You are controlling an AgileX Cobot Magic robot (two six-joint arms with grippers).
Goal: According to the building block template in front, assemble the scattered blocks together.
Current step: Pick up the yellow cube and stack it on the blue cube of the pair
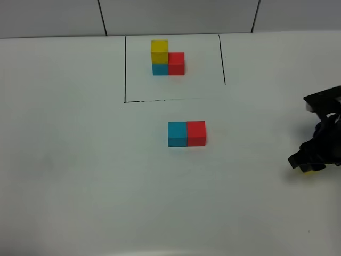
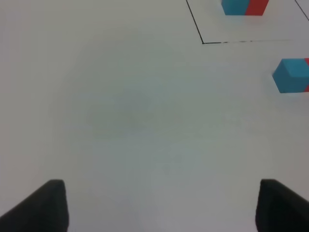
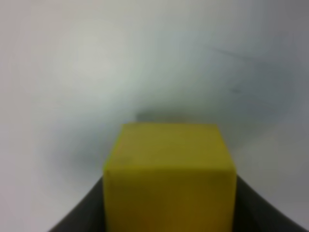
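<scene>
The building block template [image 1: 167,57] stands at the back inside a thin black outline: yellow on cyan-blue, red alongside. Of the scattered blocks, the cyan-blue cube [image 1: 177,134] and the red cube [image 1: 196,133] sit side by side and touching at the table's middle. The yellow cube [image 3: 169,179] fills the right wrist view between dark fingers. My right gripper [image 1: 309,161] is low at the far right edge, shut on it. My left gripper [image 2: 161,208] is open over bare table, and the cyan-blue cube [image 2: 291,76] lies well ahead of it.
The white table [image 1: 80,176] spreads wide around the blocks. The drawn outline [image 1: 125,69] frames the template. A tiled wall [image 1: 176,16] rises behind the table's back edge. The left arm is outside the exterior high view.
</scene>
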